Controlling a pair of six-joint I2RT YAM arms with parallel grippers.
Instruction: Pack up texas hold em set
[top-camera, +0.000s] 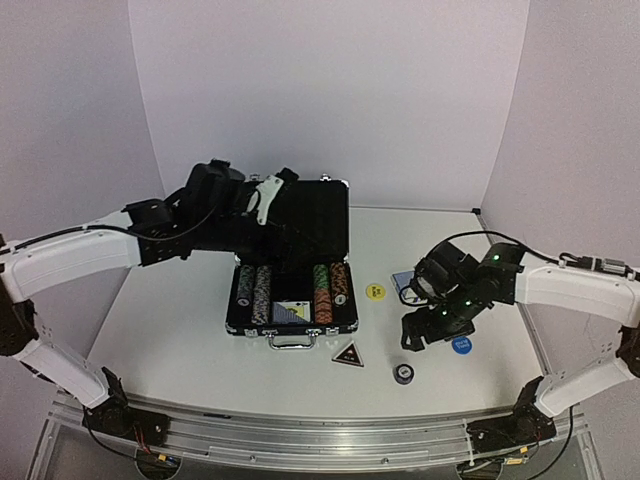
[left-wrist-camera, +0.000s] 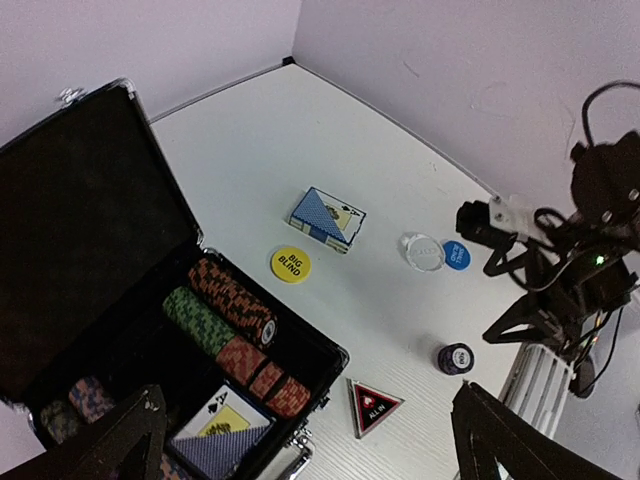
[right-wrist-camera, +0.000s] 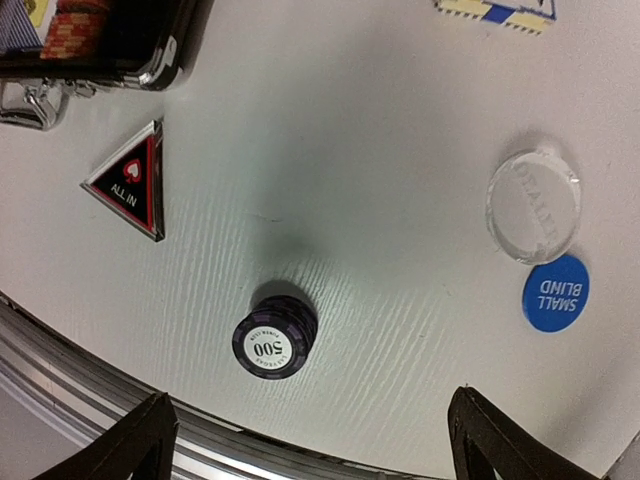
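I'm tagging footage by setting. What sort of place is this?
Probably a robotics lab test cell: plain pale walls box in a white table, and a white left arm and right arm are mounted on an aluminium rail at its edge.

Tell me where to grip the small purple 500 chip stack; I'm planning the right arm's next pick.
Probably best from straight above: close the right gripper on opposite sides of the purple chip stack, at its round side wall. It sits flat on the table, a short cylinder clear of the triangular marker, so only its rim offers grip.
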